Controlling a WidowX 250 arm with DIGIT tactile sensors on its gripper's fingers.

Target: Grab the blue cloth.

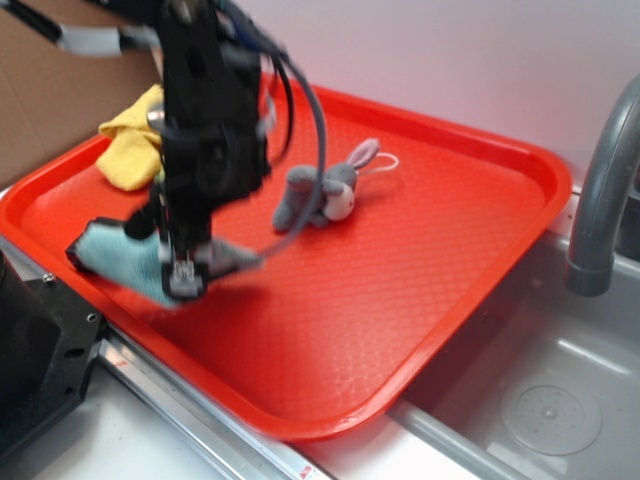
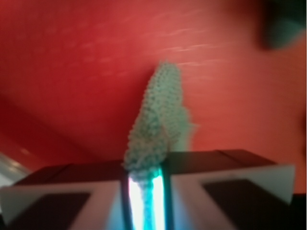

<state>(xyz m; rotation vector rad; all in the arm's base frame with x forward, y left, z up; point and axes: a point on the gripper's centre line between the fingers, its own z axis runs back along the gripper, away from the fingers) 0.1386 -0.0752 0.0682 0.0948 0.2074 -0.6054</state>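
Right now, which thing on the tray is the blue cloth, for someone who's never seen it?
Find the red tray beside the sink. At its near left edge, the blue cloth is pinched in the gripper. It's fuzzy light teal, unlike the yellow cloth behind it.

Grey bunny [image 1: 318, 194], yellow cloth [image 1: 134, 148] on red tray [image 1: 420, 250]

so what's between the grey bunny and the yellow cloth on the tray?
In the exterior view, the robot's black arm stands between the grey bunny and the yellow cloth; its fingers are shut on the blue cloth.
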